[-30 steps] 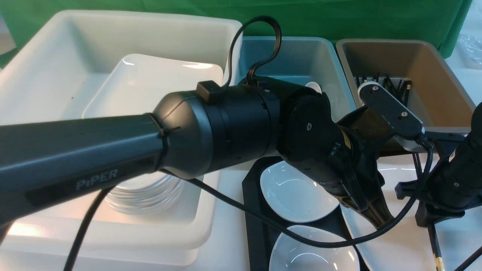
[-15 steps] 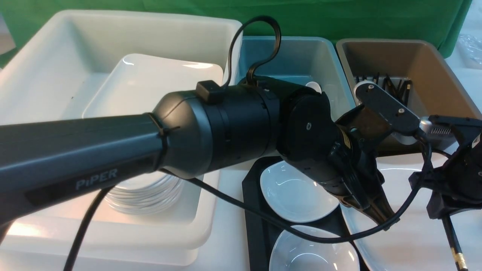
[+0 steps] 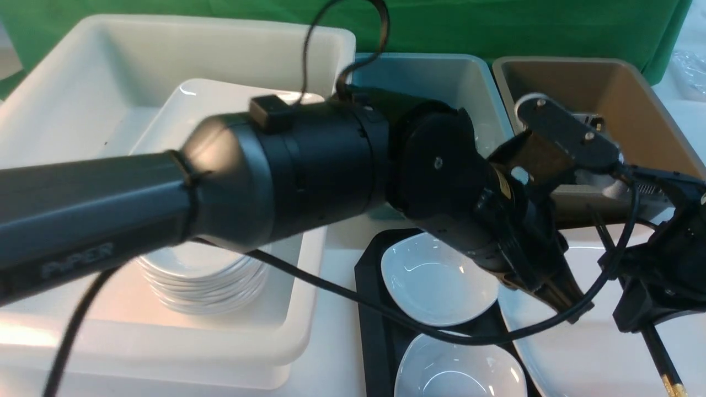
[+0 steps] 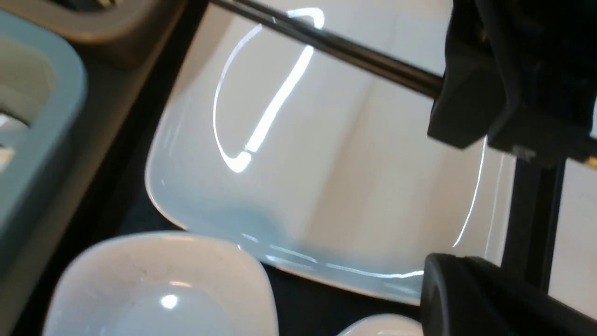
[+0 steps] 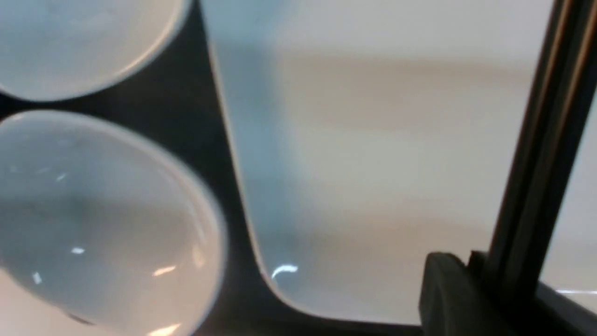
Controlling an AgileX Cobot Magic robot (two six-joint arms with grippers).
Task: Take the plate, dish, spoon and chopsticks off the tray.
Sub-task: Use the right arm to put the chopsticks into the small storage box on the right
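Observation:
The large white plate (image 3: 579,364) lies on the right part of the black tray (image 3: 368,309). It also shows in the left wrist view (image 4: 326,163) and the right wrist view (image 5: 373,140). My right gripper (image 3: 642,317) is shut on the black chopsticks (image 3: 656,347) and holds them slanted above the plate; they show in both wrist views (image 4: 326,44) (image 5: 541,140). My left gripper (image 3: 568,309) is shut and empty, its tip over the plate's left rim. Two small white dishes (image 3: 436,281) (image 3: 458,372) sit on the tray's left part. The spoon is hidden.
A big white tub (image 3: 55,82) at the left holds large plates and a stack of small dishes (image 3: 204,281). A blue tub (image 3: 441,77) and a brown tub (image 3: 623,94) stand behind the tray. My left arm blocks much of the front view.
My right gripper has risen with the chopsticks in it. My left forearm has risen, and its gripper tip has moved slightly up over the plate's edge.

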